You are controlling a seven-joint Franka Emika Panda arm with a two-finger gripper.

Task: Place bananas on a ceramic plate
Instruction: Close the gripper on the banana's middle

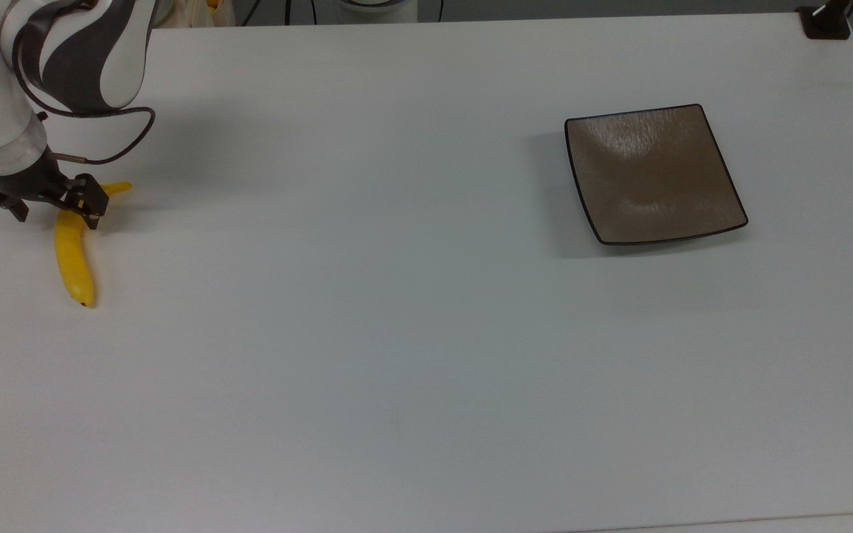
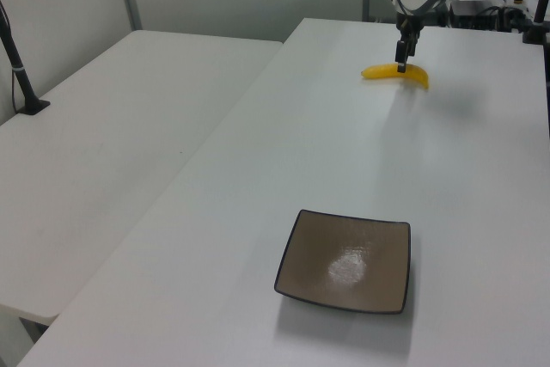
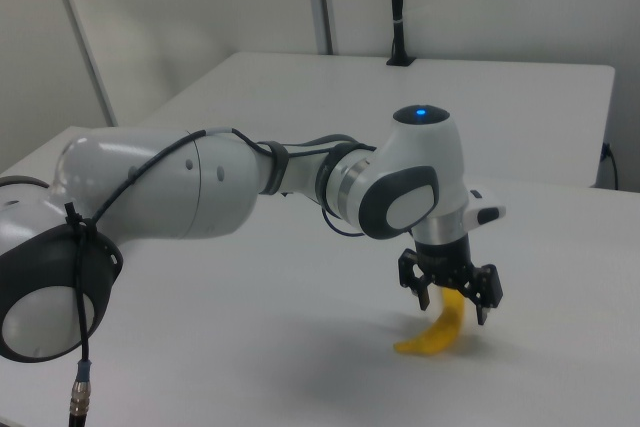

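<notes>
The yellow banana (image 1: 73, 259) lies on the white table (image 1: 367, 296) near the top view's left edge, stem toward the far side. My gripper (image 1: 57, 217) is open and low over the banana's stem half, one finger on each side of it. The right view shows the banana (image 3: 438, 333) rising between the spread fingers of the gripper (image 3: 452, 307). In the left view the gripper (image 2: 401, 64) stands right at the banana (image 2: 416, 76). The square brown ceramic plate (image 1: 652, 174) sits bare far off at the top view's right, and the plate (image 2: 345, 261) is closest to the camera in the left view.
A black post base (image 1: 825, 22) stands at the table's far right corner in the top view. A second white table (image 2: 103, 143) with a black pole (image 2: 19, 66) adjoins on the left view's left. Cables and equipment (image 2: 468, 8) crowd the table's far end.
</notes>
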